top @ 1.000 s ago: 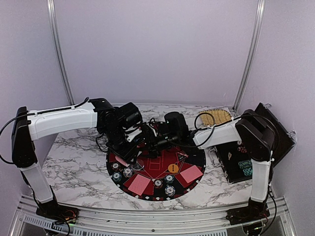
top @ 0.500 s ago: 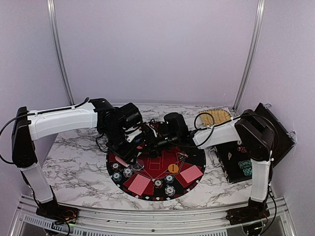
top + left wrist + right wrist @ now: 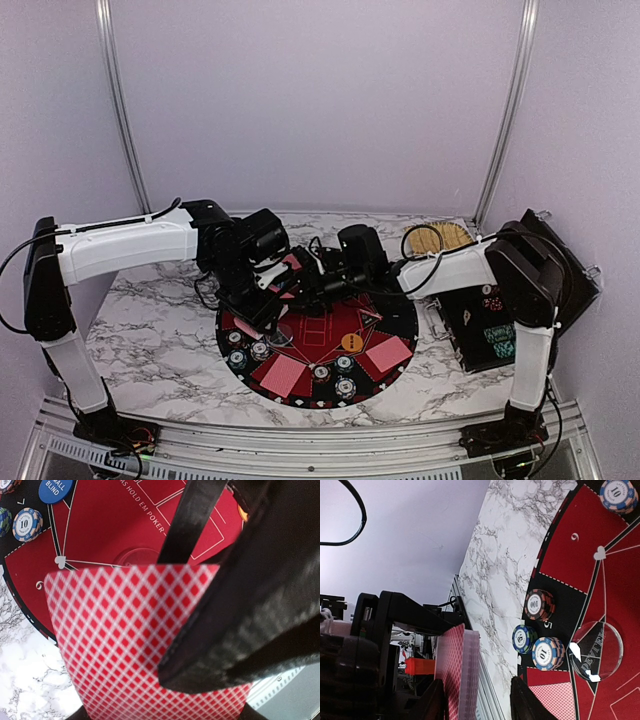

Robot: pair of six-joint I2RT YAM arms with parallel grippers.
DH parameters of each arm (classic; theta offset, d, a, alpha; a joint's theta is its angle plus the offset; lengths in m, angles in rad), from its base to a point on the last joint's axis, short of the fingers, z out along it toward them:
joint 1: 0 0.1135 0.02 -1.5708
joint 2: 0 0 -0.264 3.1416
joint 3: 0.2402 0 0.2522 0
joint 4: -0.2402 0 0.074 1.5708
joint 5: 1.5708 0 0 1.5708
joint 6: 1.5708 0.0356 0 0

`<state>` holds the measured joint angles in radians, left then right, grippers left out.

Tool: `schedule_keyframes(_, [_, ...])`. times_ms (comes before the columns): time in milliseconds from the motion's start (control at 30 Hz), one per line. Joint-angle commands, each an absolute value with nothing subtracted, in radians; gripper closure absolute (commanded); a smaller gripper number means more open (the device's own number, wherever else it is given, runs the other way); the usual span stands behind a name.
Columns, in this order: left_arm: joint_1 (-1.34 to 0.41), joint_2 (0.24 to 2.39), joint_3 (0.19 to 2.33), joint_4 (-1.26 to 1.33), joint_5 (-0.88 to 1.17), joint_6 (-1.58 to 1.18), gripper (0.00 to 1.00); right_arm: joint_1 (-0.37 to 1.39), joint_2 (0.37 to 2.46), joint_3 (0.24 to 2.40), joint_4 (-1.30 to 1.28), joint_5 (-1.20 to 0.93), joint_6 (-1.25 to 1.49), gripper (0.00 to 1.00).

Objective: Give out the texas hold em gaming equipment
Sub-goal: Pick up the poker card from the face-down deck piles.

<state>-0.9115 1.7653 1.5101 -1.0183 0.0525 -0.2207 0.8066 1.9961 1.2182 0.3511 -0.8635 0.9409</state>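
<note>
Deck (image 3: 456,670) clamped in left gripper (image 3: 276,282); your right gripper (image 3: 477,702) straddles its free edge, spread, gap one side, not gripping.

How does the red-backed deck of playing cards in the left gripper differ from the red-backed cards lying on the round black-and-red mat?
The red-backed deck of playing cards is a thick stack; the red-backed cards lying on the round black-and-red mat look thin. The deck is held in the left gripper, off the mat; the lying cards rest flat on it. Both share a red lattice back.
</note>
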Motion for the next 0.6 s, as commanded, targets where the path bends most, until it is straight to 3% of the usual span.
schedule_keyframes(0, [-0.915,1.750,1.519,-1.026,0.065,-0.223,0.62,0.790,1.951,1.208,0.316,-0.839,0.919,0.56])
schedule_keyframes(567, [-0.916,1.754,1.516,-1.026,0.059,-0.229,0.62,0.772,1.900,1.189,0.318,-0.836,0.922,0.57])
